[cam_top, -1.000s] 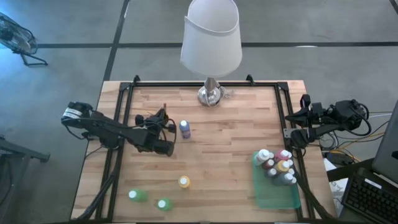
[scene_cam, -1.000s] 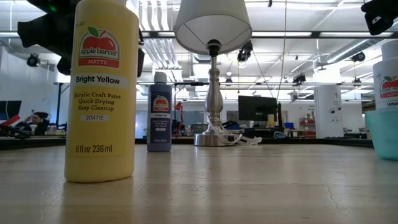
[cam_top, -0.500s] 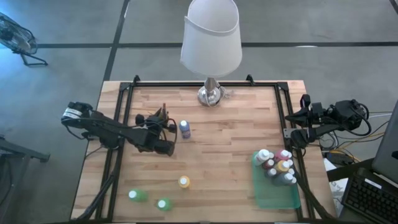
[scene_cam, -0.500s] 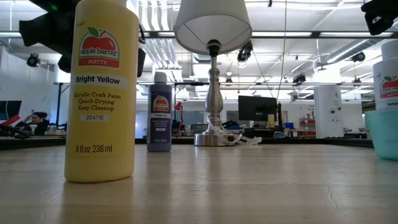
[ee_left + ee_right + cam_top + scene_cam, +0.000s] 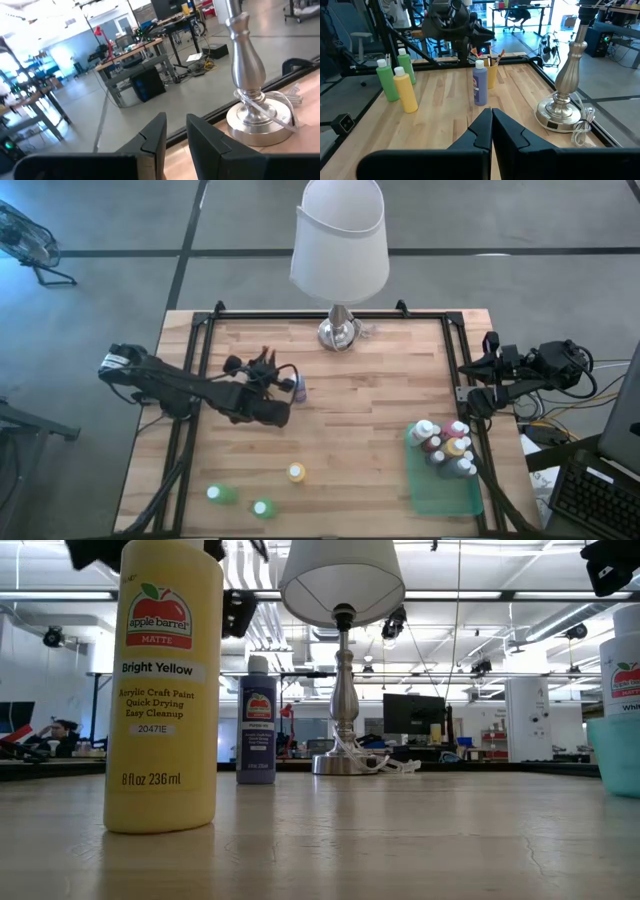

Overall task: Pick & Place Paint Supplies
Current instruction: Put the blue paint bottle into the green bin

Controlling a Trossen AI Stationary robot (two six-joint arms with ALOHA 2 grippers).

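Purple paint bottle (image 5: 298, 388) upright on worktop (image 5: 370, 430) | left gripper (image 5: 285, 385) above it, jaws slightly parted, empty | right gripper (image 5: 491, 131) parked, jaws closed, empty

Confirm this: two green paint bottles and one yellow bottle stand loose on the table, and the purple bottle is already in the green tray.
Wrong on the purple bottle: the high view shows it standing mid-table beside the left pincer, far from the green tray. The two green bottles and yellow bottle do stand loose.
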